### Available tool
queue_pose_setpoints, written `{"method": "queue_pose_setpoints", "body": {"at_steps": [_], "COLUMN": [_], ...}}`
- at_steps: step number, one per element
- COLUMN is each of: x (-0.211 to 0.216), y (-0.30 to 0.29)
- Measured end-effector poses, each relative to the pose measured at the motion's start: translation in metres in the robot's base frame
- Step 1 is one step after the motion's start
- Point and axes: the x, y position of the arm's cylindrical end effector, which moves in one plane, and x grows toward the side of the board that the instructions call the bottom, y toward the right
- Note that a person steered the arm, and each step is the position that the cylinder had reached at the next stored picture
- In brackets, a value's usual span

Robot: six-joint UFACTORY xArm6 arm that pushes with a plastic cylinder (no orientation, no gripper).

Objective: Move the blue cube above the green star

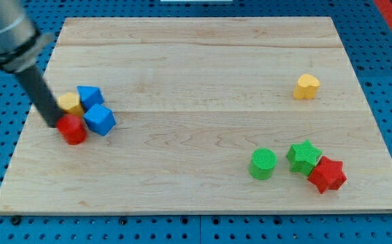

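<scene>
My tip (52, 125) (plain rod, no jaws to open/shut) sits at the left edge of a cluster: red cylinder block (72, 129), yellow block (69, 103), blue wedge-ish block (89, 95). The blue cube (100, 119) is touching them, well apart from the green star (304, 156) at lower right. Approach step imo; next needs a long push rightward, w/o dragging neighbours.

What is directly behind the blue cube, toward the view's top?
Behind the blue cube sits a second blue block, touching it, beside a yellow block. The cube covers the second block's lower edge, so its shape is unclear. My tip is left of them.
</scene>
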Motion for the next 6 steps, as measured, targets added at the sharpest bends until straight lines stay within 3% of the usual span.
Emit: {"method": "queue_pose_setpoints", "body": {"at_steps": [2,4,5,6], "x": [0.0,-0.039,-0.029,-0.06], "y": [0.114,0.151,0.204,0.235]}}
